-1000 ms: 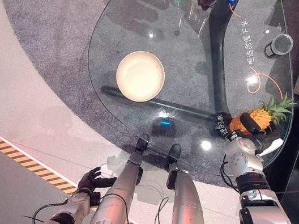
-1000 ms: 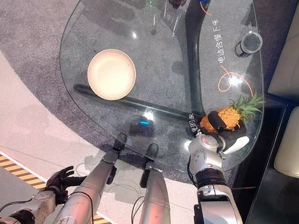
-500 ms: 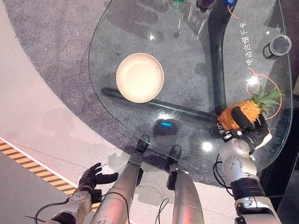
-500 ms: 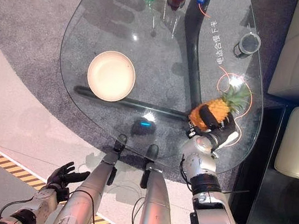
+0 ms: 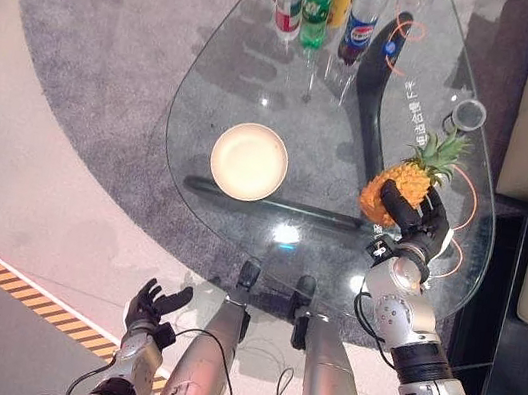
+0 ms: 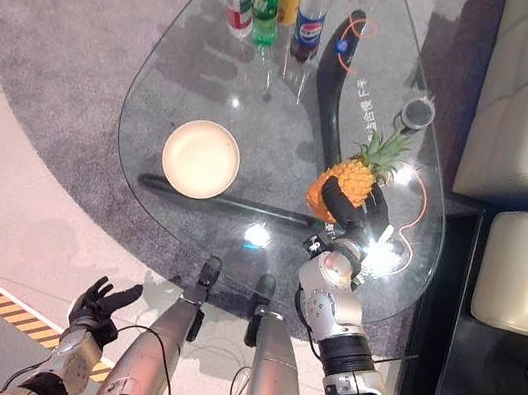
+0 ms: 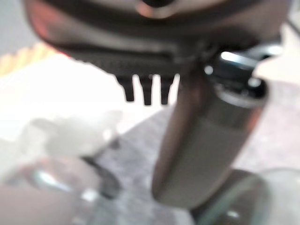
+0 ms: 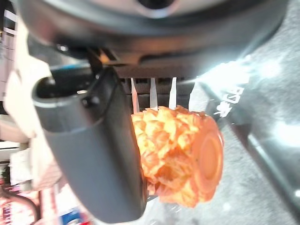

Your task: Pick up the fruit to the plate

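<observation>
since a second ago the right hand has carried the pineapple up and plateward, fingers clenched round its body. the plate sits empty, well off to the hand's left. a slack grip could let the top-heavy fruit twist loose. left hand hangs relaxed, holding nothing.

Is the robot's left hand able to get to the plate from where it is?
Probably yes, by reaching forward. The left hand hangs open low beside the table, off its near edge, while the plate sits further in on the glass.
</observation>
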Motion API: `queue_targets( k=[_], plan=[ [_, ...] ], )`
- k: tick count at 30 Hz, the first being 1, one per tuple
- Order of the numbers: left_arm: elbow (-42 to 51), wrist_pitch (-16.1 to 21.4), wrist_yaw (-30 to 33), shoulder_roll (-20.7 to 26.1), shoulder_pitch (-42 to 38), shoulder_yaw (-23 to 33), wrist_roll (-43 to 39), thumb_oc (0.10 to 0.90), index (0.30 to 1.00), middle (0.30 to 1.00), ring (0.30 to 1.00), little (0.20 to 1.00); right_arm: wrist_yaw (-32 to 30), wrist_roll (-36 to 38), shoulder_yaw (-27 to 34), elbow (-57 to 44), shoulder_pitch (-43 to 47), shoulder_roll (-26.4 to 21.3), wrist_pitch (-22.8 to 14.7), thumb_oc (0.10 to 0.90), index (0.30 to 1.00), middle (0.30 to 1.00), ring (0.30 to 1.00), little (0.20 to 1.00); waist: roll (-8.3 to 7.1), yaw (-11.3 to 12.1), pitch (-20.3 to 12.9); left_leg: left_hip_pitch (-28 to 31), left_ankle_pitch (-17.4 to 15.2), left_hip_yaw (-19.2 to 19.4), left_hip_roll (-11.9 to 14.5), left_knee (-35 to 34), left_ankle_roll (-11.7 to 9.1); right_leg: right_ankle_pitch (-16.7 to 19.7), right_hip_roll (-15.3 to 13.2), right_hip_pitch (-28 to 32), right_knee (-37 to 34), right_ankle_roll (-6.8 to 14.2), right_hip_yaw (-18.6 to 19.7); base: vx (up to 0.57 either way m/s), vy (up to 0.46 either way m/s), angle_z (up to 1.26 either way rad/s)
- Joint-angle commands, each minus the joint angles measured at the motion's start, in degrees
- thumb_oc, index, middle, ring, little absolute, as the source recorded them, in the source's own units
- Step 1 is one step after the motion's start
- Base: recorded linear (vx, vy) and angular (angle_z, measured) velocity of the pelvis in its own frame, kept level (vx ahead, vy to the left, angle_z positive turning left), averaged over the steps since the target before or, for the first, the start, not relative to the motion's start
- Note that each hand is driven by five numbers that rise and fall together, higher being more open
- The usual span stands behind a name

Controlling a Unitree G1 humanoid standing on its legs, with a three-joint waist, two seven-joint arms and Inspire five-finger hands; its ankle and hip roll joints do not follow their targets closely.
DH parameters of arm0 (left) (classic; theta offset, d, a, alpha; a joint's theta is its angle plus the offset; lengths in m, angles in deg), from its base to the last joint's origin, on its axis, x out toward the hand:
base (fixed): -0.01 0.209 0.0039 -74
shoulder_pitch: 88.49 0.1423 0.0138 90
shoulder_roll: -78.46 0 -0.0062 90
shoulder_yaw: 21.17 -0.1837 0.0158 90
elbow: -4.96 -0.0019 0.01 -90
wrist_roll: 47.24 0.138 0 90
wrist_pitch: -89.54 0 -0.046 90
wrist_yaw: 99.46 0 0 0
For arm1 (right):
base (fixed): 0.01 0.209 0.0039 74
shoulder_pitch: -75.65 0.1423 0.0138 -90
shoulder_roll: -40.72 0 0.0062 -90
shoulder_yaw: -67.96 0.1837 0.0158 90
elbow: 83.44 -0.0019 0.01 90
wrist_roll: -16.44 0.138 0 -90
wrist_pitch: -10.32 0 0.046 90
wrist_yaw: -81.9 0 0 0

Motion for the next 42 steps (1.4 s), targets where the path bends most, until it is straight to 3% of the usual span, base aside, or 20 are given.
queue_targets(
  k=[1,8,20,29,36,42],
  plan=[
    [3.5,6.0,1.0,2.2,4.8,4.3,-3.4,0.800,0.900,0.900,0.900,0.900,4.2,-6.1,1.4,-12.9,1.5,-1.5,-4.0,0.100,0.300,0.300,0.300,0.200,-1.71,-1.1,-1.5,1.8,-5.3,1.4,-3.2,6.2,4.1,2.7,0.8,7.5,-7.9,-0.1,1.8,0.00,0.000,0.00],
    [12.4,12.5,2.9,2.0,5.5,8.6,-4.5,0.800,0.900,0.900,0.900,0.900,11.8,-8.3,0.9,-18.4,-3.3,0.3,-3.2,0.100,0.300,0.300,0.300,0.200,-1.84,-0.4,-3.0,5.1,-5.1,0.0,-3.4,4.8,4.0,1.9,0.8,11.6,-9.1,-0.2,1.0,0.02,-0.037,0.03],
    [34.5,13.3,6.0,3.8,8.2,11.9,4.2,0.800,0.900,0.900,0.900,0.900,28.0,-10.6,-1.9,-25.2,-10.4,-0.8,-2.7,0.100,0.300,0.300,0.300,0.200,-2.52,1.9,-7.6,9.5,-5.1,-2.4,-3.8,3.7,3.5,0.4,0.8,18.1,-10.5,-0.5,-1.5,0.04,-0.050,0.11],
    [46.8,8.3,-1.6,5.8,9.3,10.3,2.6,0.800,0.900,0.900,0.900,0.900,38.2,-12.8,-4.5,-27.0,-11.7,-3.0,-3.6,0.100,0.300,0.300,0.300,0.200,-2.79,3.0,-8.6,10.6,-5.0,-3.1,-3.9,3.9,3.5,0.0,1.1,20.0,-10.6,-0.5,-2.2,0.02,-0.029,0.04],
    [55.5,0.5,-16.8,7.0,9.3,6.3,-4.3,0.800,0.900,0.900,0.900,0.900,44.3,-14.4,-5.0,-26.8,-11.9,-4.8,-5.1,0.100,0.300,0.300,0.300,0.200,-2.54,3.2,-8.5,10.8,-4.9,-3.2,-3.9,4.0,3.7,0.0,1.3,20.3,-10.3,-0.3,-2.5,0.00,0.000,0.02],
    [59.6,-4.6,-25.6,8.8,8.8,4.5,-9.4,0.800,0.900,0.900,0.900,0.900,49.0,-15.9,-5.5,-27.3,-12.5,-6.7,-5.3,0.100,0.300,0.300,0.300,0.200,-2.33,2.7,-8.3,10.8,-5.0,-2.6,-3.9,4.2,3.9,0.1,1.2,20.1,-10.0,-0.2,-2.1,0.00,0.000,0.00]
  ],
)
